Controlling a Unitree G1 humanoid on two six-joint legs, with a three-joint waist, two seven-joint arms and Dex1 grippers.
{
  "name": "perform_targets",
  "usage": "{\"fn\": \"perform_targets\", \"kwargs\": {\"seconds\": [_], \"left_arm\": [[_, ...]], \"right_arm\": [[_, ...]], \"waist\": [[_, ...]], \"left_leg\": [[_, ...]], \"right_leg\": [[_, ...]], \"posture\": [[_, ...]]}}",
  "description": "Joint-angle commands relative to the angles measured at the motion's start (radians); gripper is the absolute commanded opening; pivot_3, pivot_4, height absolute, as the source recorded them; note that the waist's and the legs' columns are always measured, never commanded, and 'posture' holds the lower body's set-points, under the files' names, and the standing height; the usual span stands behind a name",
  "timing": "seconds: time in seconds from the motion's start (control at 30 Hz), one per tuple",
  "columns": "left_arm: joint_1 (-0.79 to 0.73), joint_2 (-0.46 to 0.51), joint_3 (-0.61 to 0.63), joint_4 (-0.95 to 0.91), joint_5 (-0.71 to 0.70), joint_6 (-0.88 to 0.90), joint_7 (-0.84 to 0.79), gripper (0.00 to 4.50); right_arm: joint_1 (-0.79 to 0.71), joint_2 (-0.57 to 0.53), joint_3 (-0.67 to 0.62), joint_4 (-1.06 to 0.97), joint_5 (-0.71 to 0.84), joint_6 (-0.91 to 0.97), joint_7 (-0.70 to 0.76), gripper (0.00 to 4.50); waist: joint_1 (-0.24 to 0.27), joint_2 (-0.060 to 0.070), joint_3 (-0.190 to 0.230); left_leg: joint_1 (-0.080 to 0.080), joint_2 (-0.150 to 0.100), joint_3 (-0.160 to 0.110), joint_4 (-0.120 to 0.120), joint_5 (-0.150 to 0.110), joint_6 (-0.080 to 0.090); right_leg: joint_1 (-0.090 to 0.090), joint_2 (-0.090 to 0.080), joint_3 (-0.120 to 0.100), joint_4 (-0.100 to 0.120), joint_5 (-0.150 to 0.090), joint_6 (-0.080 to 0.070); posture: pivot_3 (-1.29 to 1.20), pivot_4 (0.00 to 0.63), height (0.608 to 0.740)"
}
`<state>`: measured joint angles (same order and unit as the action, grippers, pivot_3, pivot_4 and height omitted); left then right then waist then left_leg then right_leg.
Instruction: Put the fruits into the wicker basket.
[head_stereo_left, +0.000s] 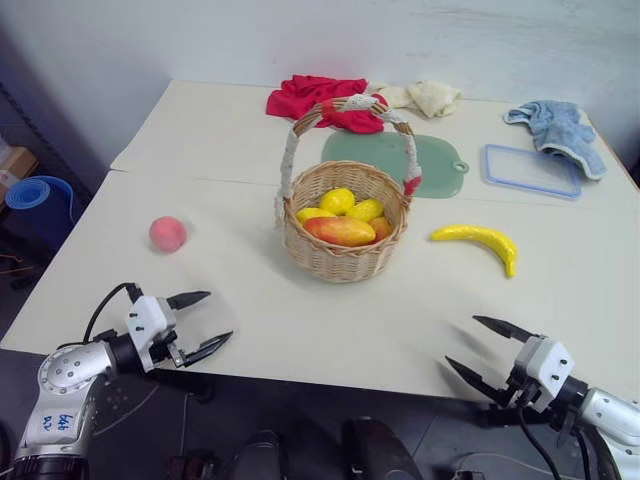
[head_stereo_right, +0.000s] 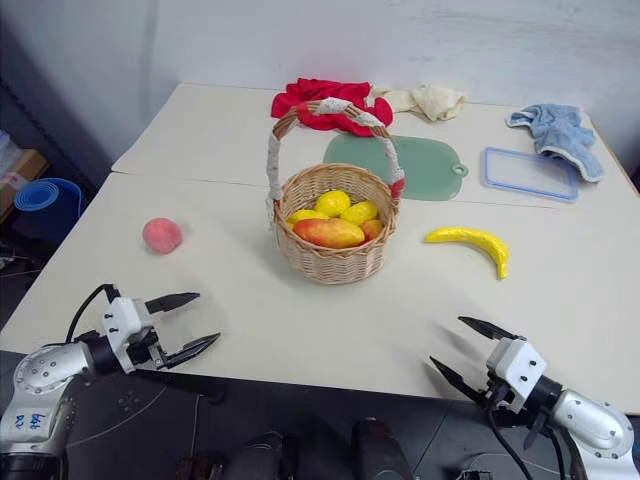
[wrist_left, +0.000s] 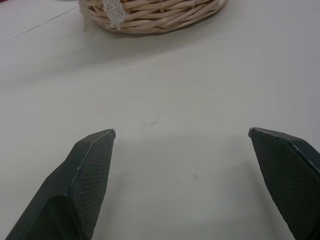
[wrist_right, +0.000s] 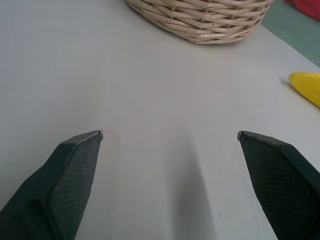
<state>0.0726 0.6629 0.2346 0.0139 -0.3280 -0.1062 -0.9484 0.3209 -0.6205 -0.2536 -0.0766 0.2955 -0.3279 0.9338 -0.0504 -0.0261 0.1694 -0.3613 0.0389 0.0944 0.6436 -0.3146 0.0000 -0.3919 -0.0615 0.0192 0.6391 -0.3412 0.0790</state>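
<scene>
We see the wicker basket (head_stereo_left: 344, 240) mid-counter, upright, its arched handle wrapped in white and red cloth. Inside sit yellow lemons (head_stereo_left: 338, 201) and a red-orange mango (head_stereo_left: 341, 231), all below the rim. The peach (head_stereo_left: 168, 234) lies on the bare counter (head_stereo_left: 300, 330) well left of the basket, apart from everything. The banana (head_stereo_left: 481, 241) lies on the counter to the basket's right, curved, clear of the basket and touching nothing else. Both fruits are outside the basket. Our left gripper (head_stereo_left: 204, 323) hovers at the near-left counter edge, nearer than the peach, fingers spread wide, nothing between them; in the left wrist view the fingertips (wrist_left: 95, 150) stand far apart over bare counter with the basket base ahead. Our right gripper (head_stereo_left: 478, 348) sits at the near-right edge, nearer than the banana, fingers likewise spread wide and holding nothing; the right wrist view shows the banana tip (wrist_right: 306, 86) off to one side and the basket wall ahead. Far side of the counter: a red cloth (head_stereo_left: 318, 98) behind the basket handle, a green mat (head_stereo_left: 440, 168) just beyond the basket, a cream cloth (head_stereo_left: 428, 96), a clear blue-rimmed lid (head_stereo_left: 532, 170) and a blue towel (head_stereo_left: 562, 128) at far right. A blue roll (head_stereo_left: 38, 192) lies on the floor to the left.
</scene>
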Motion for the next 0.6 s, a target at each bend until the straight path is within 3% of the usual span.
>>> {"fn": "perform_targets", "kwargs": {"seconds": [0.03, 0.2, 0.3, 0.5, 0.6], "left_arm": [[-0.008, 0.001, 0.007, -0.037, -0.019, 0.005, 0.004, 4.50], [-0.006, 0.008, 0.051, -0.046, -0.065, 0.067, 0.021, 4.50], [-0.007, 0.029, 0.124, -0.041, -0.174, 0.190, 0.018, 4.50], [0.061, -0.016, 0.335, 0.116, -0.100, 0.080, 0.225, 4.50], [0.089, -0.077, 0.478, 0.176, -0.198, 0.164, 0.356, 4.50]], "right_arm": [[-0.009, 0.004, 0.011, -0.035, 0.035, -0.006, 0.011, 4.48], [-0.055, 0.046, 0.057, -0.142, 0.149, 0.037, 0.021, 4.48], [-0.101, 0.084, 0.098, -0.249, 0.207, 0.093, -0.017, 4.48], [-0.232, 0.132, 0.189, -0.436, 0.260, 0.212, -0.106, 4.48], [-0.272, 0.154, 0.220, -0.470, 0.246, 0.230, -0.128, 4.48]], "waist": [[0.000, 0.000, 0.000], [-0.004, 0.000, 0.000], [-0.004, 0.000, 0.000], [-0.005, 0.001, 0.000], [-0.002, 0.000, 0.000]], "left_leg": [[0.000, 0.000, 0.000, 0.000, 0.000, 0.000], [0.000, 0.000, 0.000, 0.001, 0.000, 0.000], [0.001, 0.001, 0.000, 0.001, 0.001, -0.001], [0.001, 0.002, -0.001, 0.001, 0.001, -0.002], [0.001, 0.002, -0.001, 0.000, 0.000, -0.001]], "right_leg": [[0.000, 0.000, 0.000, 0.000, 0.000, 0.000], [0.000, 0.000, 0.000, 0.002, 0.000, 0.000], [0.000, 0.000, -0.002, 0.004, 0.000, 0.000], [-0.001, -0.005, -0.014, 0.005, 0.000, -0.001], [-0.001, -0.008, -0.019, 0.004, 0.000, -0.001]], "posture": [[0.00, 0.150, 0.740], [0.00, 0.150, 0.740], [0.00, 0.150, 0.740], [0.00, 0.150, 0.740], [0.00, 0.150, 0.740]]}}
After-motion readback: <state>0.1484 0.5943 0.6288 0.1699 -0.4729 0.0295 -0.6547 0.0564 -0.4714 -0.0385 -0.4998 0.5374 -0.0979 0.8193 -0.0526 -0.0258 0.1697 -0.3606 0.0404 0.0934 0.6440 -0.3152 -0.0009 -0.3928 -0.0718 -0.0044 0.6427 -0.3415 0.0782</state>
